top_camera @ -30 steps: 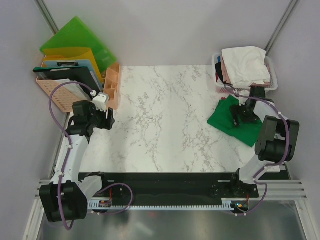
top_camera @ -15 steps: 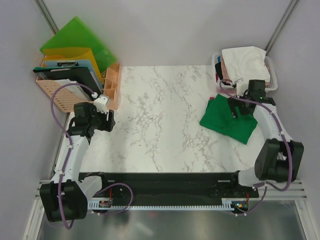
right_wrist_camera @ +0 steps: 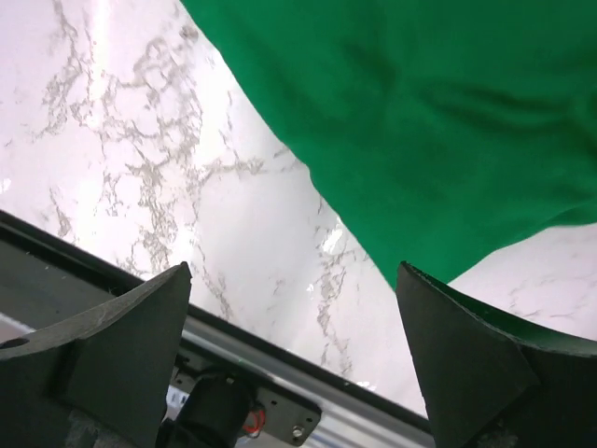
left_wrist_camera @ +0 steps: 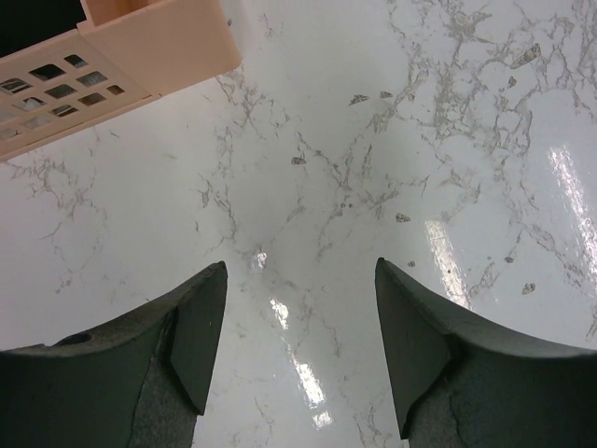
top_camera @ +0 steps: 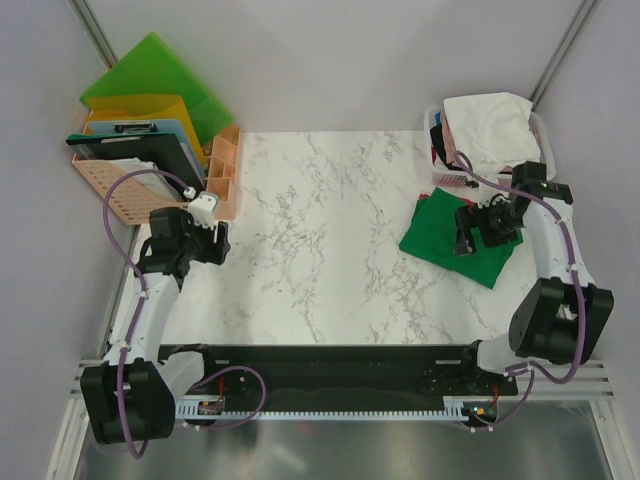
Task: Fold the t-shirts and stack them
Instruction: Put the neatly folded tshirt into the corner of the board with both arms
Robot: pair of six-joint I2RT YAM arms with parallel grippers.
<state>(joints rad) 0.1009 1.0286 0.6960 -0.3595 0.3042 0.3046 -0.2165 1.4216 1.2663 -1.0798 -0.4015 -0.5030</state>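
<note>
Hovering over green t-shirt (top_camera: 432, 240), right tool (right_wrist_camera: 291, 280) released, hiding part of it, left tool (left_wrist_camera: 298, 271) released above table (top_camera: 330, 220).

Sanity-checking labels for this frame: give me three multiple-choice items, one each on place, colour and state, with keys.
1. Where is the deep green cloth t-shirt? A in a gripper; B on the white marble table, right side; C on the floor.
2. What colour is the top garment in the white plastic basket? A white; B blue; C black.
3. What state is the right gripper in? A shut on the shirt; B shut, empty; C open.
Answers: B, it lies on the tabletop; A, white cloth crowns the pile; C, the wrist view shows the jaws wide apart.
</note>
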